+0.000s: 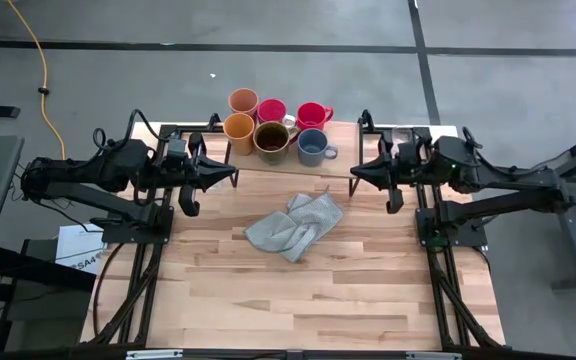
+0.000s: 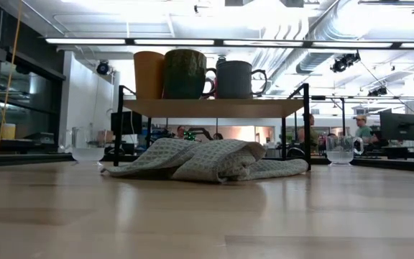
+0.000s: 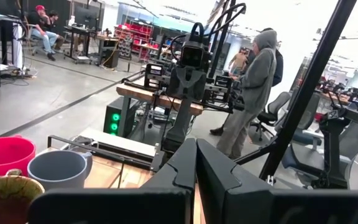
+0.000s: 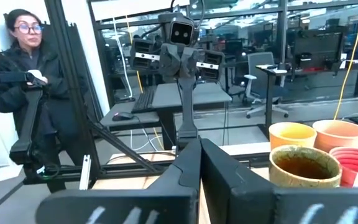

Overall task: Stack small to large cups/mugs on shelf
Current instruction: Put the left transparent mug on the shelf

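on shelf (image 1: 368, 160), 6 mugs (image 1: 271, 138); low view: 3

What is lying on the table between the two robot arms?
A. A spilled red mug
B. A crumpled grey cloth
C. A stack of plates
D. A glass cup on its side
B: a crumpled grey cloth lies on the tabletop in front of the shelf; the mugs stand upright on the shelf.
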`<state>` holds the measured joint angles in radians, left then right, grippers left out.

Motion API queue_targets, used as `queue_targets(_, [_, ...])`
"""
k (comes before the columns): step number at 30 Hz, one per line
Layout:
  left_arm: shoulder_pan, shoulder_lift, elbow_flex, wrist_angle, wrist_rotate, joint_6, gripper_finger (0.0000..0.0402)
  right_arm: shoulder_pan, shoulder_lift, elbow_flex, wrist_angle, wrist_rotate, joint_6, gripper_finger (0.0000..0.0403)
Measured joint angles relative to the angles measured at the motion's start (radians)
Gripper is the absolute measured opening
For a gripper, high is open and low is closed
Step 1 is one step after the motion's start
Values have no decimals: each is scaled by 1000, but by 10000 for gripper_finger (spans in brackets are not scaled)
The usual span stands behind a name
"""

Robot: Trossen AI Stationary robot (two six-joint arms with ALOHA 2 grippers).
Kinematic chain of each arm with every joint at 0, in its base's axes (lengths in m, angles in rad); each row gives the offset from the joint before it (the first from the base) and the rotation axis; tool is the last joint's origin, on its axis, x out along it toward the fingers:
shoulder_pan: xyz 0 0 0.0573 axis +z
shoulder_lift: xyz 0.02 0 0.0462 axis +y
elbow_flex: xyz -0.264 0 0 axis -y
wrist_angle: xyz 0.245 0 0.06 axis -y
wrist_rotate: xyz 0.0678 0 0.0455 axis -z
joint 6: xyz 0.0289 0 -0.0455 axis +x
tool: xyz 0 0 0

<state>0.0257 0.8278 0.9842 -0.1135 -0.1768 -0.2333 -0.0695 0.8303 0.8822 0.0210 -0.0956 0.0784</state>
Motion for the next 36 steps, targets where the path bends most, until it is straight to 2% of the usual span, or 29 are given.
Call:
queue_targets(13, [0, 0, 0, 0, 0, 1, 1, 0, 0, 0, -1, 25, 24, 0])
queue_targets(16, [0, 0, 0, -25, -28, 45, 1, 0, 0, 0, -1, 25, 27, 0])
queue_targets(19, [0, 1, 18, -157, -81, 50, 1, 0, 0, 0, -1, 25, 27, 0])
queue_targets(22, [0, 14, 64, -402, -147, -18, 12, 0, 0, 0, -1, 25, 36, 0])
queue_targets(25, [0, 36, 74, -671, -191, -135, 43, 0, 0, 0, -1, 25, 37, 0])
queue_targets(30, [0, 94, 33, -1060, -175, -340, 124, -1, 0, 0, -1, 25, 36, 0])
queue_targets(33, [0, 112, -48, -1147, -147, -375, 177, -1, 0, 0, -1, 39, 34, 0])
queue_targets(36, [1, 114, -150, -1100, -125, -355, 222, -1, 0, 0, -1, 43, 26, 0])
